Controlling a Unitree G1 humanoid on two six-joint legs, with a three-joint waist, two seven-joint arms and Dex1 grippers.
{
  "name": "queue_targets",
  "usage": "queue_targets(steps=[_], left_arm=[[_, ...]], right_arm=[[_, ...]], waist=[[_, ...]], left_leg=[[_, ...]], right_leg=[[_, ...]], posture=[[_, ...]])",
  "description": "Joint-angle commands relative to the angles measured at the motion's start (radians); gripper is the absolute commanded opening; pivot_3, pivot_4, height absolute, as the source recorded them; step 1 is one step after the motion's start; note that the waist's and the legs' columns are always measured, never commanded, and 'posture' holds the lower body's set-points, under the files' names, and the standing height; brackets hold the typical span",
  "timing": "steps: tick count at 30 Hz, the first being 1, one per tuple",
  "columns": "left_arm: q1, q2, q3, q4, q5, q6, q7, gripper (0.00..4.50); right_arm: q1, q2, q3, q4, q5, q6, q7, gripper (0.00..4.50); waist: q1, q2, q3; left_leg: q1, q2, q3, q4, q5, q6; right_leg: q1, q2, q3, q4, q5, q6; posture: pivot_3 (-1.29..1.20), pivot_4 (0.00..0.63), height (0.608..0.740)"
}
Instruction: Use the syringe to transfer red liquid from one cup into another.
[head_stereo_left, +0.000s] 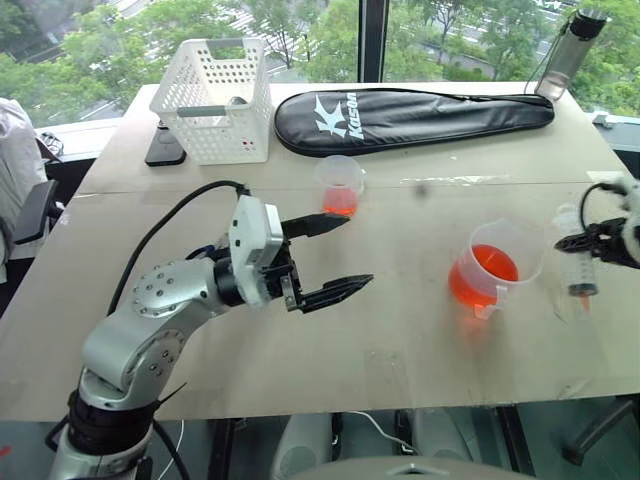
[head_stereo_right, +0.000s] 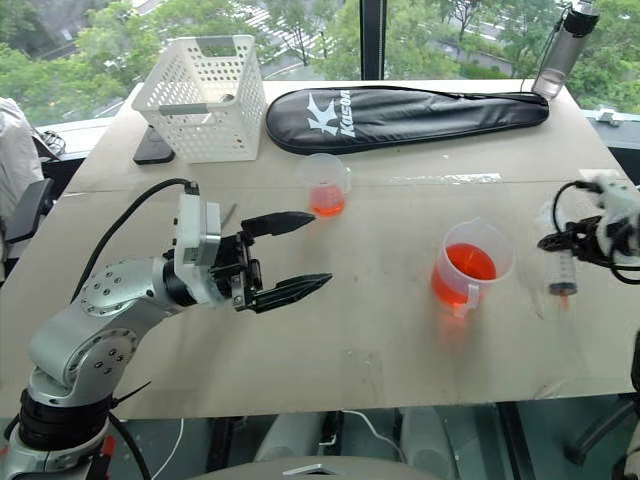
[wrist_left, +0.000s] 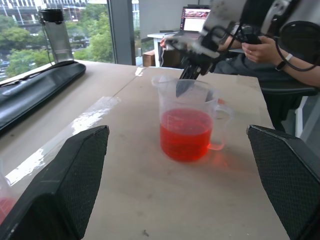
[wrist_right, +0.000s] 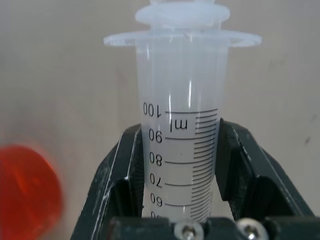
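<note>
- Syringe (wrist_right: 180, 150) sits clamped by its barrel between the two black fingers of the right gripper (wrist_right: 179, 165), off to the right of the handled beaker (head_stereo_left: 487, 268) and clear of the table (head_stereo_left: 380, 340), orange tip pointing down. The barrel is smooth and round, so it may twist or slide in that pinch when the tip is steered toward the beaker.
- Plunger head lies close against the barrel flange, apparently pushed in. Drawing liquid needs it pulled, and with one gripper on the barrel a clumsy tug from the other could wrench the syringe loose.
- Red liquid (wrist_left: 186, 134) fills the lower part of the beaker; a sideways knock from the syringe against the rim could tip it or slop liquid onto the table.
- Left gripper (head_stereo_left: 328, 258) hangs over the middle of the table with its jaws spread wide and nothing between them. The small cup (head_stereo_left: 340, 186), holding a little red liquid, stands just beyond its fingers, so a careless sweep could topple it.
- Drips from the tip could mark the table between beaker and cup, which stand well apart.
</note>
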Motion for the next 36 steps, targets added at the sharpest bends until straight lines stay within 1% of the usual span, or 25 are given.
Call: queue_targets(steps=[1, 4, 5, 6, 7, 9, 11, 13, 17, 20, 23, 27, 30, 32, 34, 36], left_arm=[[-0.033, -0.010, -0.010, 0.013, 0.031, -0.035, 0.007, 4.50], [-0.073, -0.018, -0.015, 0.049, 0.040, -0.038, 0.000, 4.50], [-0.083, -0.020, -0.015, 0.058, 0.039, -0.038, -0.002, 4.50], [-0.109, -0.025, -0.015, 0.078, 0.037, -0.034, 0.001, 4.50], [-0.136, -0.032, -0.018, 0.099, 0.035, -0.027, 0.006, 4.50], [-0.178, -0.041, -0.024, 0.132, 0.034, -0.017, 0.012, 4.50], [-0.210, -0.046, -0.033, 0.156, 0.031, -0.008, 0.004, 4.50], [-0.247, -0.043, -0.043, 0.183, 0.044, 0.015, 0.016, 4.50], [-0.311, -0.060, -0.052, 0.227, 0.036, 0.031, 0.002, 4.50], [-0.354, -0.080, -0.060, 0.248, 0.035, 0.039, 0.006, 4.50], [-0.400, -0.101, -0.073, 0.275, 0.049, 0.041, 0.007, 4.50], [-0.516, -0.140, -0.101, 0.357, 0.077, 0.062, 0.019, 4.50], [-0.649, -0.188, -0.140, 0.472, 0.108, 0.103, 0.025, 4.50], [-0.704, -0.215, -0.165, 0.524, 0.130, 0.109, 0.015, 4.50], [-0.790, -0.267, -0.192, 0.608, 0.166, 0.112, 0.024, 4.50], [-0.856, -0.311, -0.215, 0.670, 0.199, 0.102, 0.021, 4.50]], right_arm=[[0.059, 0.105, -0.372, -0.379, 0.097, 0.014, -0.051, 1.51], [0.108, 0.240, -0.528, -0.673, 0.180, 0.029, -0.082, 1.51], [0.111, 0.278, -0.557, -0.729, 0.200, 0.027, -0.096, 1.51], [0.113, 0.332, -0.570, -0.835, 0.227, 0.027, -0.119, 1.51], [0.118, 0.396, -0.574, -0.933, 0.258, 0.003, -0.144, 1.51], [0.141, 0.470, -0.550, -1.058, 0.293, -0.031, -0.173, 1.51], [0.173, 0.538, -0.519, -1.129, 0.316, -0.060, -0.210, 1.51], [0.232, 0.585, -0.463, -1.187, 0.311, -0.138, -0.239, 1.51], [0.347, 0.626, -0.351, -1.220, 0.251, -0.293, -0.302, 1.51], [0.456, 0.620, -0.268, -1.221, 0.185, -0.424, -0.320, 1.51], [0.522, 0.631, -0.211, -1.213, 0.147, -0.509, -0.351, 1.51], [0.573, 0.669, -0.149, -1.188, 0.118, -0.609, -0.390, 1.51], [0.630, 0.698, -0.060, -1.149, 0.051, -0.720, -0.408, 1.51], [0.652, 0.709, -0.024, -1.128, 0.026, -0.773, -0.416, 1.51], [0.672, 0.726, 0.020, -1.102, -0.010, -0.849, -0.422, 1.51], [0.684, 0.733, 0.047, -1.086, -0.038, -0.887, -0.437, 1.51]], waist=[[-0.002, 0.000, 0.000], [-0.002, 0.000, 0.000], [-0.003, 0.000, 0.000], [-0.004, 0.000, 0.000], [-0.004, 0.000, 0.000], [-0.004, 0.000, 0.000], [-0.004, 0.000, 0.000], [-0.002, 0.000, 0.000], [-0.001, 0.000, 0.000], [-0.001, 0.000, 0.000], [-0.004, 0.000, 0.000], [-0.005, -0.001, 0.000], [-0.002, -0.001, 0.000], [-0.002, -0.002, 0.001], [-0.003, -0.002, 0.001], [-0.003, -0.002, 0.001]], left_leg=[[0.000, 0.000, -0.001, 0.000, 0.000, 0.000], [0.001, 0.001, -0.003, 0.000, 0.000, 0.000], [0.001, 0.001, -0.003, 0.000, 0.000, 0.000], [0.001, 0.001, -0.003, 0.000, 0.000, 0.000], [0.002, 0.001, -0.003, 0.000, 0.000, 0.000], [0.002, 0.001, -0.003, 0.001, 0.000, 0.000], [0.002, 0.001, -0.002, 0.001, 0.000, 0.000], [0.002, 0.001, -0.002, 0.001, 0.000, 0.000], [0.002, -0.001, -0.001, 0.001, 0.002, -0.003], [0.002, -0.001, -0.001, 0.001, 0.002, -0.004], [0.002, -0.001, -0.001, 0.000, 0.003, -0.005], [0.003, -0.001, -0.002, 0.001, 0.003, -0.005], [0.003, -0.001, -0.001, 0.001, 0.003, -0.005], [0.003, -0.001, -0.002, 0.001, 0.003, -0.005], [0.003, -0.001, -0.001, 0.001, 0.003, -0.005], [0.002, -0.002, -0.001, 0.001, 0.003, -0.005]], right_leg=[[0.000, 0.000, 0.000, 0.000, 0.000, 0.000], [0.001, 0.002, -0.001, 0.002, 0.000, 0.001], [0.001, 0.002, -0.001, 0.002, 0.000, 0.001], [0.001, 0.002, -0.001, 0.003, 0.000, 0.001], [0.001, 0.002, -0.001, 0.003, 0.000, 0.001], [0.001, 0.002, -0.001, 0.004, 0.000, 0.001], [0.001, 0.002, -0.001, 0.004, 0.000, 0.001], [0.001, 0.002, -0.002, 0.004, 0.000, 0.001], [0.001, 0.002, -0.002, 0.003, -0.001, 0.002], [0.001, 0.002, -0.001, 0.003, -0.001, 0.002], [0.000, 0.002, -0.001, 0.004, -0.001, 0.002], [0.001, 0.003, -0.002, 0.004, -0.001, 0.002], [0.001, 0.003, -0.001, 0.004, -0.001, 0.002], [0.001, 0.003, -0.002, 0.004, -0.001, 0.002], [0.001, 0.003, 0.000, 0.004, -0.002, 0.003], [0.000, 0.003, 0.000, 0.003, -0.002, 0.004]], posture=[[0.00, 0.150, 0.724], [0.00, 0.150, 0.724], [0.00, 0.150, 0.724], [0.00, 0.150, 0.724], [0.00, 0.150, 0.724], [0.00, 0.150, 0.724], [0.00, 0.150, 0.724], [0.00, 0.150, 0.724], [0.00, 0.150, 0.724], [0.00, 0.150, 0.724], [0.00, 0.150, 0.724], [0.00, 0.150, 0.724], [0.00, 0.150, 0.724], [0.00, 0.150, 0.724], [0.00, 0.150, 0.724], [0.00, 0.150, 0.724]])
